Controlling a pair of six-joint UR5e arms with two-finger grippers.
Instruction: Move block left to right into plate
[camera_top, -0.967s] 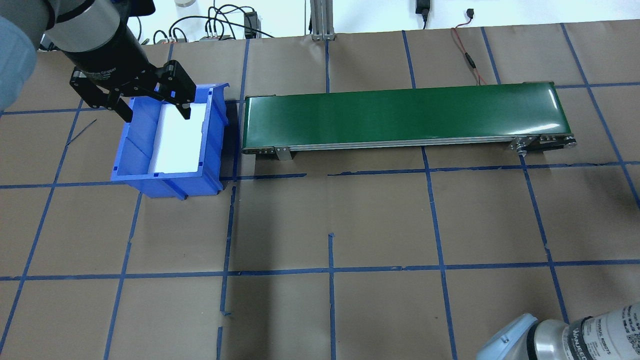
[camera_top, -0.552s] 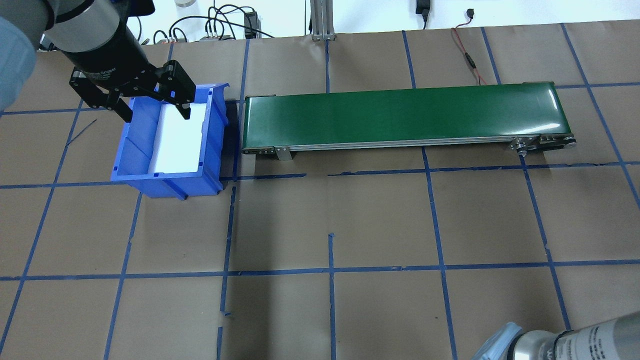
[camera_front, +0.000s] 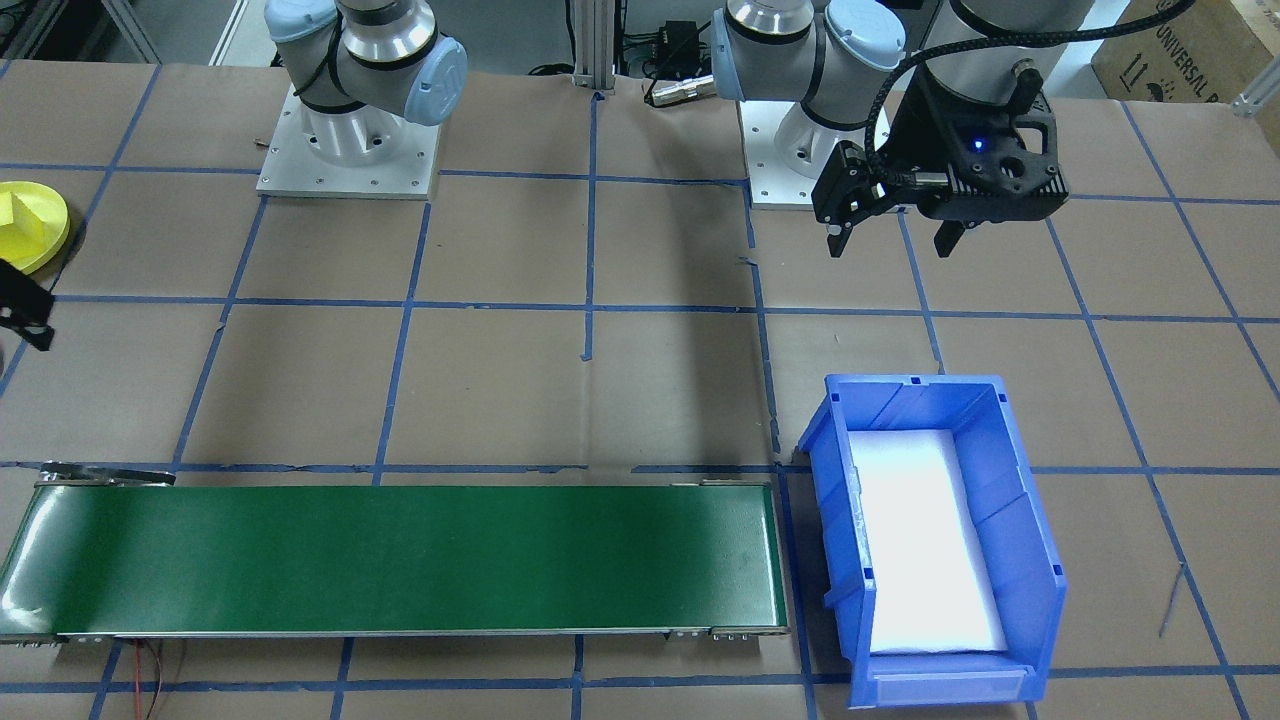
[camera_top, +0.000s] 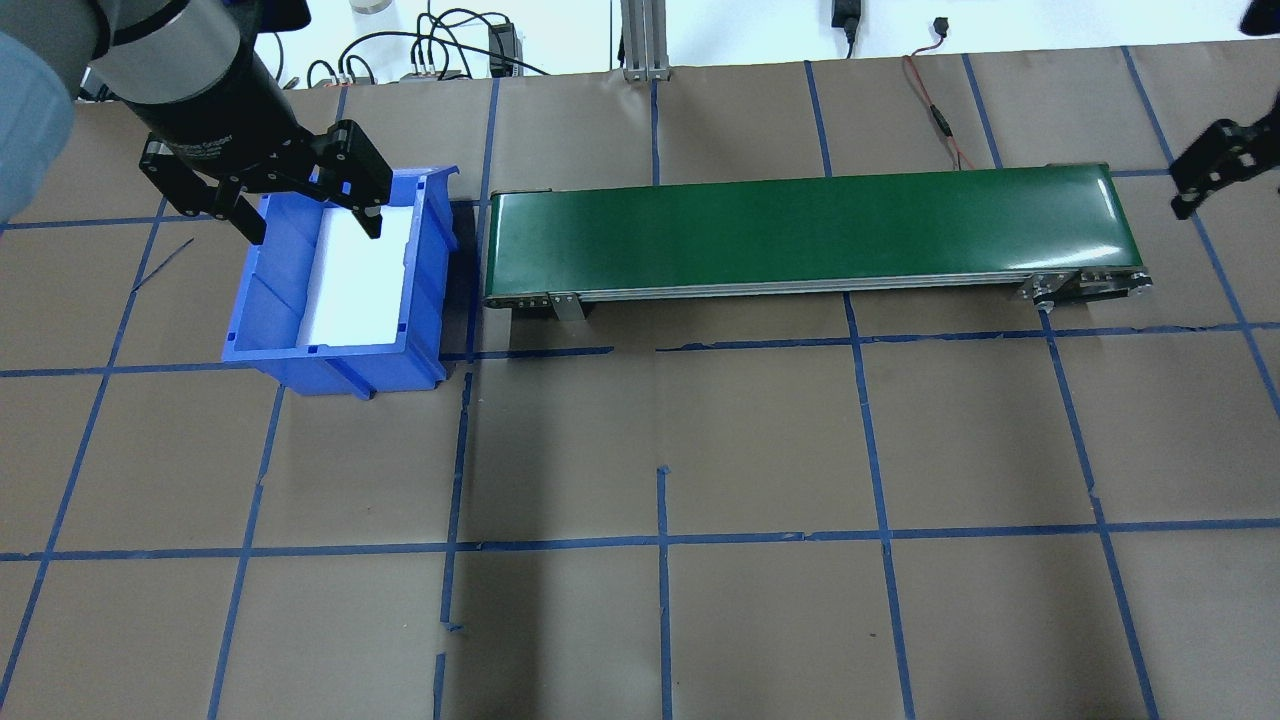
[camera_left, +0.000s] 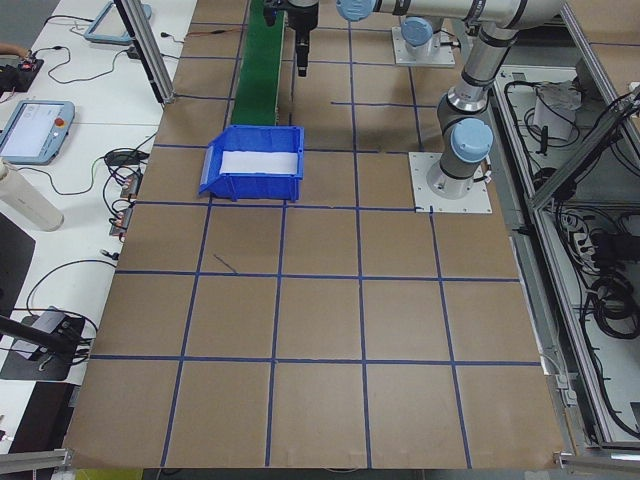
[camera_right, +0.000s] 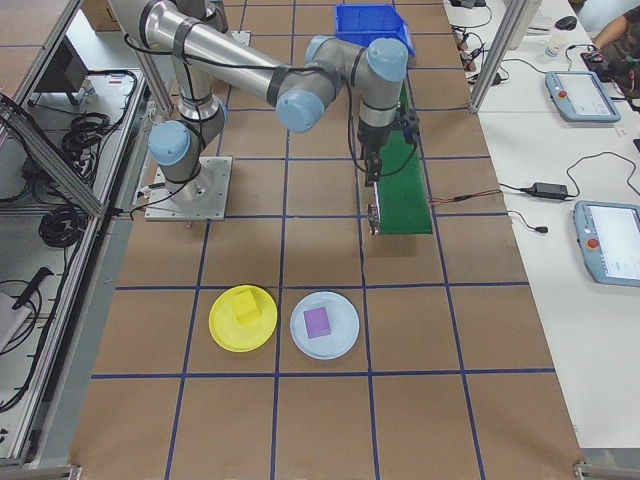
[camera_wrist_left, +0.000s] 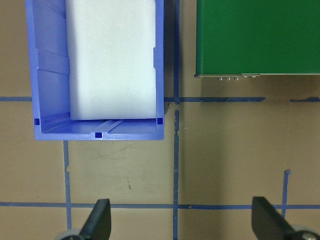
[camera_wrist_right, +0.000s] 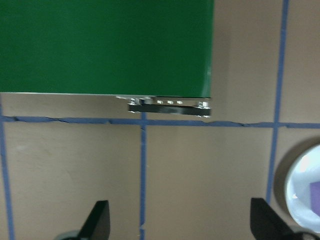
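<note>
Exterior front-facing view: the left gripper (camera_front: 893, 237) is held above bare table short of the blue bin (camera_front: 1020, 560), jaws apart and empty. The yellow plate (camera_front: 50, 232) is seen at the frame's edge with a yellow block (camera_front: 22, 212) already resting in it.

Overhead exterior view: the green conveyor (camera_top: 800, 232) carries nothing; the right gripper (camera_top: 1215, 172) is only partly in frame beyond the belt's end.

Exterior right view: a second, pale plate (camera_right: 338, 338) holding a purple block (camera_right: 318, 321) lies just beside the yellow one.

Left wrist view: the bin's white liner (camera_wrist_left: 110, 60) is bare — no block is visible to pick.

Right wrist view: the jaws stand wide apart, nothing between them, over the table by the belt's end.

Judgement: the transfer appears complete, or a further block is awaited. Any next move calls for a block on the left side first.
</note>
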